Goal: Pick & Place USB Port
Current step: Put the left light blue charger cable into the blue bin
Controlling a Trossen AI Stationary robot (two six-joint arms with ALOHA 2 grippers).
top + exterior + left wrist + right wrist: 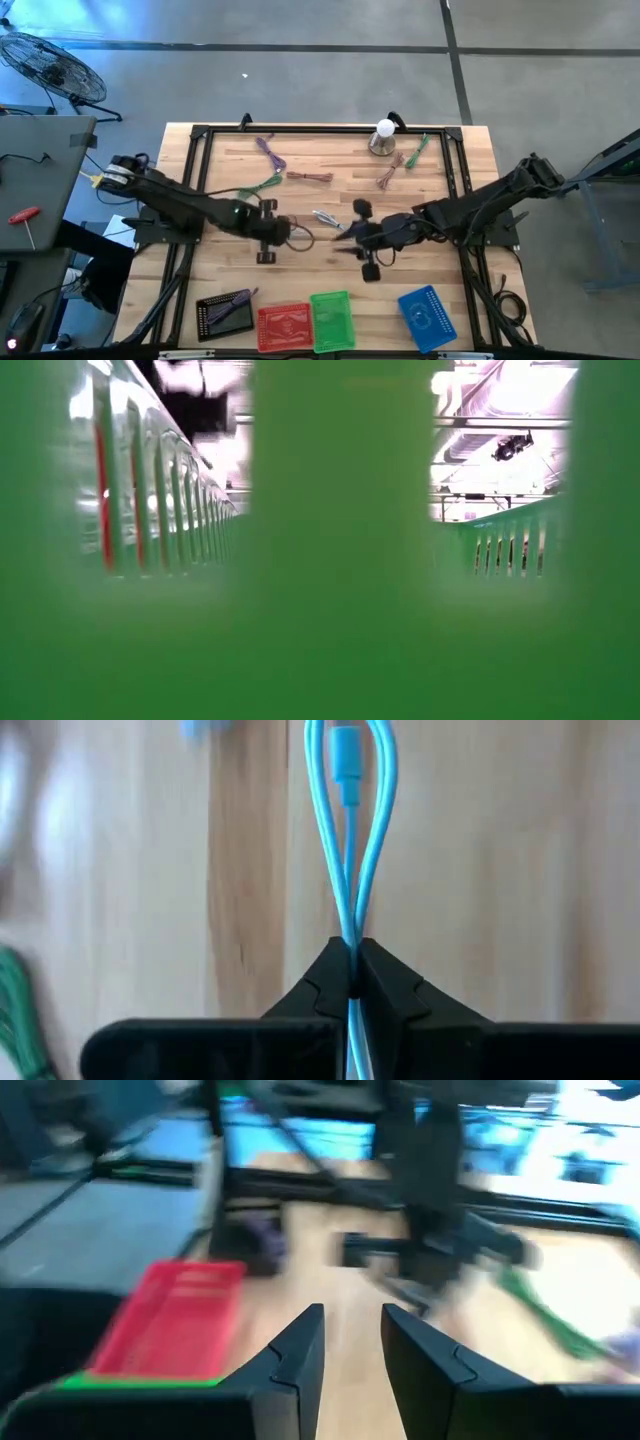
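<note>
We see the left gripper pinched tight on a light blue USB cable, at about the middle of the wooden table. In the left wrist view the 2 fingertips meet with only the doubled cord between them, and the cable loops straight ahead of the claw, its connector lying in line with the fingers. So the cable's long axis runs along the claw's own forward direction, and the grip sits on the cord, not on the plug.

In the high view the left gripper is beside a pale cable on the boards. The right gripper hovers just across from it, its jaws standing part way apart in its own wrist view with nothing between them.

The 4 bins line the near edge: black, red, green and blue. We judge the next move to be a handover, the right gripper coming in to close on the cable that the left one holds.
</note>
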